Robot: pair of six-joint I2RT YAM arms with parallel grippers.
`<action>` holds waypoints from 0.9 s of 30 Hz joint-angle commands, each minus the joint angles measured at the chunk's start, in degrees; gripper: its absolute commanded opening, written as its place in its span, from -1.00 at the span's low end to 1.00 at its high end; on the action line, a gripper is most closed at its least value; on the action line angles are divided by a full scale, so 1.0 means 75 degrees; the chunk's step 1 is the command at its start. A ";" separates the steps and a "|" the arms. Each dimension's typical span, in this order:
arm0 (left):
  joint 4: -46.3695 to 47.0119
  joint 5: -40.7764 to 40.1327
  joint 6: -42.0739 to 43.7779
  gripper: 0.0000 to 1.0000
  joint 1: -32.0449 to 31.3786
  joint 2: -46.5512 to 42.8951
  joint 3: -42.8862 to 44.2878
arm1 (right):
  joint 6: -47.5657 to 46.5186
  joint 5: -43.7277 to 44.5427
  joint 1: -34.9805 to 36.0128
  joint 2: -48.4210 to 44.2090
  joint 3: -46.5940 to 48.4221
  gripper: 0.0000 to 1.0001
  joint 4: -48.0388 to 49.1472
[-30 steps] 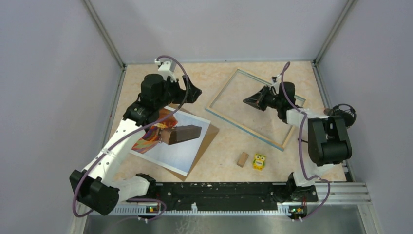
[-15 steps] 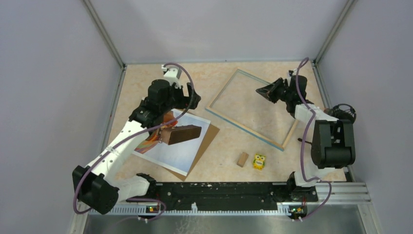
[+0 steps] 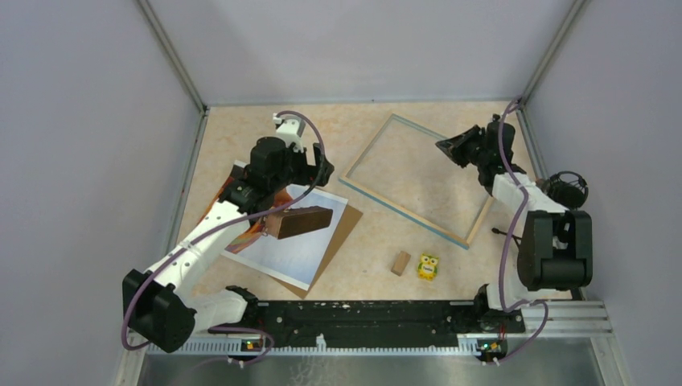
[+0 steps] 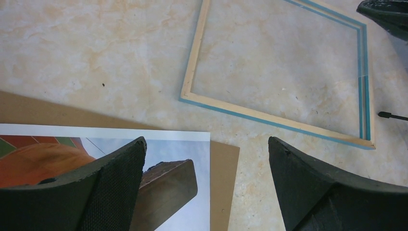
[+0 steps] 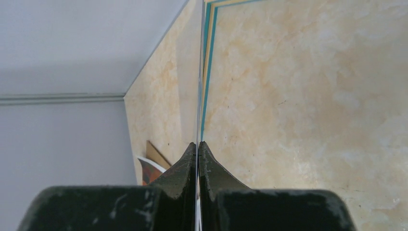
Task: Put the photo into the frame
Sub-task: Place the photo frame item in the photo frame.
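On the tabletop, step in hand: judged to be preparation; nothing has been laid in the frame yet, and the photo is not gripped.
Table (image 3: pixel 241 129): marbled beige, walled on three sides.
Frame (image 3: pixel 402 212): laid flat and skewed at the far right, its left corner close to the photo; only bare table is seen through its opening.
Photo (image 3: pixel 301 249): laid flat at the near left on a brown backing board (image 3: pixel 342 233), with a dark brown box printed on it.
Left arm: reached forward over the photo's far corner, wrist angled down; the left gripper (image 4: pixel 207 144) is spread wide, with nothing between the jaws.
Right arm: stretched to the frame's far right side; the right gripper (image 5: pixel 198 144) is pinched tight on what appears to be a thin clear sheet (image 5: pixel 199 72), seen edge-on.
Next move, as judged: an edge of the photo must be taken and squared to the opening.
Small items: a small wooden block (image 3: pixel 400 263) and a yellow toy (image 3: pixel 428 266) lie near the frame's near corner.
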 commanded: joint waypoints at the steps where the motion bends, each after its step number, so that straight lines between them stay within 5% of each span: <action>1: 0.0442 -0.0070 0.0155 0.97 -0.0068 -0.0070 -0.0044 | -0.0134 0.1017 0.0011 -0.0821 0.0254 -1.00 -0.0135; 14: 0.0493 -0.0087 0.0192 0.97 -0.0047 0.0056 -0.0121 | -0.0632 0.1769 0.0021 -0.1568 -0.0027 -1.00 -0.1032; 27: 0.0517 0.0015 0.0183 0.97 -0.0047 0.0104 -0.0166 | -0.0578 0.1193 -0.0532 -0.1913 -0.0824 -1.00 -0.0987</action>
